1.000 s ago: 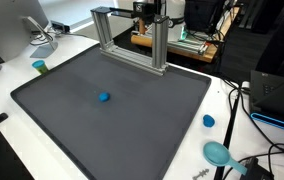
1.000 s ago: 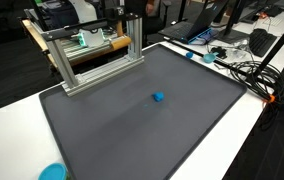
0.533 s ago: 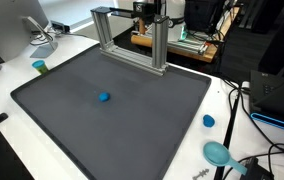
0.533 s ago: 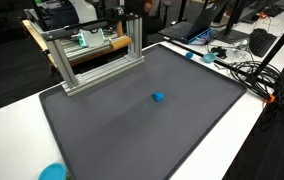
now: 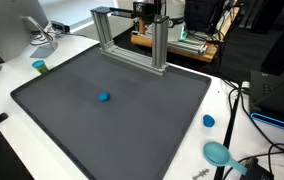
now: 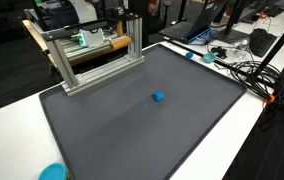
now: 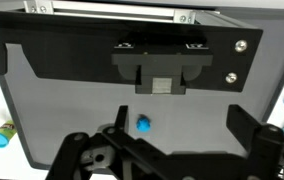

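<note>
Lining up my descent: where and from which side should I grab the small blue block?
Probably take the blue block from straight above, the open pincer closing across its opposite sides. It is small and low, alone on the mat, every side free; finer shape cannot be told.

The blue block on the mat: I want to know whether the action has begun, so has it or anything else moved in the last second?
The gripper has come down slightly. The blue block lies on the same spot of the dark mat, and the gripper stays open, holding nothing.
</note>
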Motion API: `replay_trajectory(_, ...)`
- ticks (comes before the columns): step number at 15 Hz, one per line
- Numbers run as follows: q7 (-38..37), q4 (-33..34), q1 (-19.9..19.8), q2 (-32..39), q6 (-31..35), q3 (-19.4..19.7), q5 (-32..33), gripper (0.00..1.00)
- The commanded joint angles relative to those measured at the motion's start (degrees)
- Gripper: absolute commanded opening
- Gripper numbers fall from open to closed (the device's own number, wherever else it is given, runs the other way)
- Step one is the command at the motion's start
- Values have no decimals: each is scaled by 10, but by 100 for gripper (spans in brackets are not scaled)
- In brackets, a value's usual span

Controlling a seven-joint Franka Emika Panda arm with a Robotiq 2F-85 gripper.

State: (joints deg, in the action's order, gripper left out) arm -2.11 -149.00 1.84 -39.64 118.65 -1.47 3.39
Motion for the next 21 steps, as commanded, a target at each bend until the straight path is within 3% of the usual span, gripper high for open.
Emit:
replay_trajectory(1, -10, -43, -13, -21, 23, -1, 1, 100)
replay_trajectory(7, -5, -28, -11, -2, 11, -3, 0, 100)
replay_trajectory(21, 65, -73, 6, -35, 29, 43, -48, 100)
